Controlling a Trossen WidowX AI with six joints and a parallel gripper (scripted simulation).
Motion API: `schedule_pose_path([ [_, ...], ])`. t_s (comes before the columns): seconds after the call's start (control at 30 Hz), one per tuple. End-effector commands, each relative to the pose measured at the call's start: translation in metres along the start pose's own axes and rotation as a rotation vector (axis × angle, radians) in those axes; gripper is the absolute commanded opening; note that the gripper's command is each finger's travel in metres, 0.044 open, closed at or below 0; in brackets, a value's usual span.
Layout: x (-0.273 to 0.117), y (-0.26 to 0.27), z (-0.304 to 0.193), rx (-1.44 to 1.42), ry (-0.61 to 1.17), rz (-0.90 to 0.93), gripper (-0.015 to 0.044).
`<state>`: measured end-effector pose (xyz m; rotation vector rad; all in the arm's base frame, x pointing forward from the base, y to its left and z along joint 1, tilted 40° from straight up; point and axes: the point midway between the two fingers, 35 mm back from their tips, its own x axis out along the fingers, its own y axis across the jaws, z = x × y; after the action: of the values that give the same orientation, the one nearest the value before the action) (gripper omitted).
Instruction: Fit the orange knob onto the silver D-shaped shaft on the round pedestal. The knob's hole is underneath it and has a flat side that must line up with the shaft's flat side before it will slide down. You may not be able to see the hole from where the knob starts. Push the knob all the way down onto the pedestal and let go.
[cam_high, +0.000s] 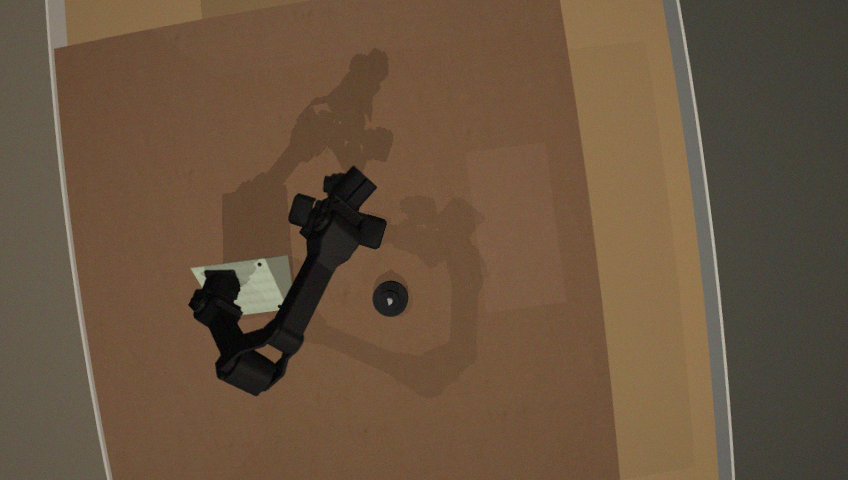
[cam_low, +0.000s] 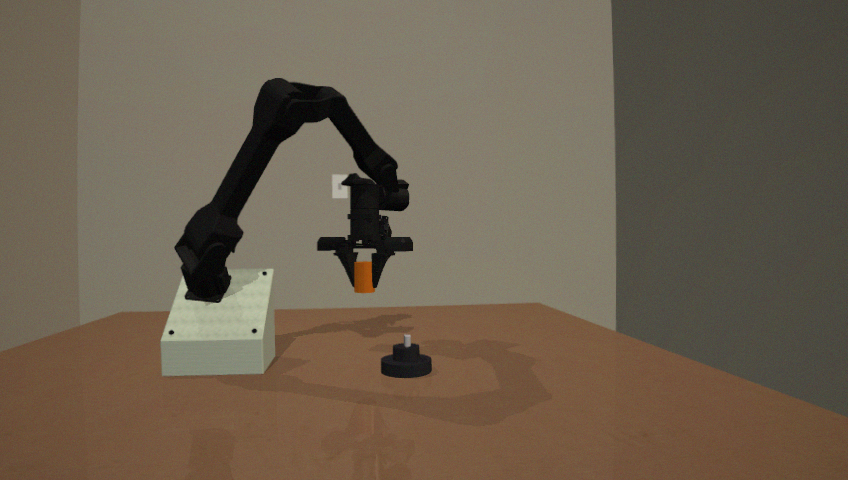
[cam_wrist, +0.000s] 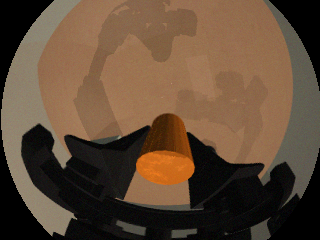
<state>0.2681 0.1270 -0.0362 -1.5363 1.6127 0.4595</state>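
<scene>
My gripper is shut on the orange knob and holds it upright in the air, well above the table. In the wrist view the knob stands between the two black fingers, its top face towards the camera; its underside and hole are hidden. In the top view the arm hides the knob. The round black pedestal stands on the table, with the silver shaft upright at its centre. In the exterior view the knob is higher than the shaft and to its left. The shaft's flat side cannot be made out clearly.
The arm's pale green base block stands to the left of the pedestal on the brown table. The arm's shadows fall across the table around the pedestal.
</scene>
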Motion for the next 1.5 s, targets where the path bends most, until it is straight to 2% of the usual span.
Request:
schedule_pose_path([
  [0.0, -0.027, 0.001, -0.003, 0.008, -0.010, -0.005, 0.0000],
  [0.27, -0.027, 0.003, -0.002, 0.004, -0.008, -0.048, 0.0000],
  [1.47, -0.102, 0.039, 0.005, 0.001, -0.010, -0.831, 0.0000],
])
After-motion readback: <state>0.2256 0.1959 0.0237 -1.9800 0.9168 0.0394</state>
